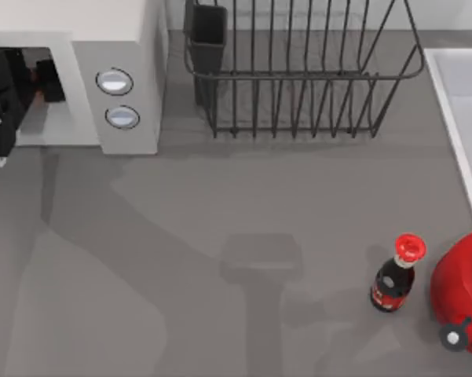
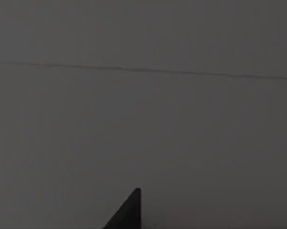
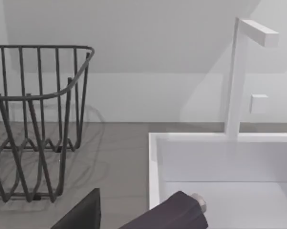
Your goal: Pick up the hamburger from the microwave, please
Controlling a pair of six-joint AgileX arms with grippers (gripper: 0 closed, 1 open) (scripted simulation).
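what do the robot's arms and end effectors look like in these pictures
The left arm is matte black and bulky, with a white rounded segment nearest the top view's left edge. Its end effector is a dark, blocky shape inside the microwave. In the left wrist view, one black, pointed finger shows. The right end effector has dark charcoal fingers, flat and angular, one with a small silver-grey stud. No cables or markings are visible.
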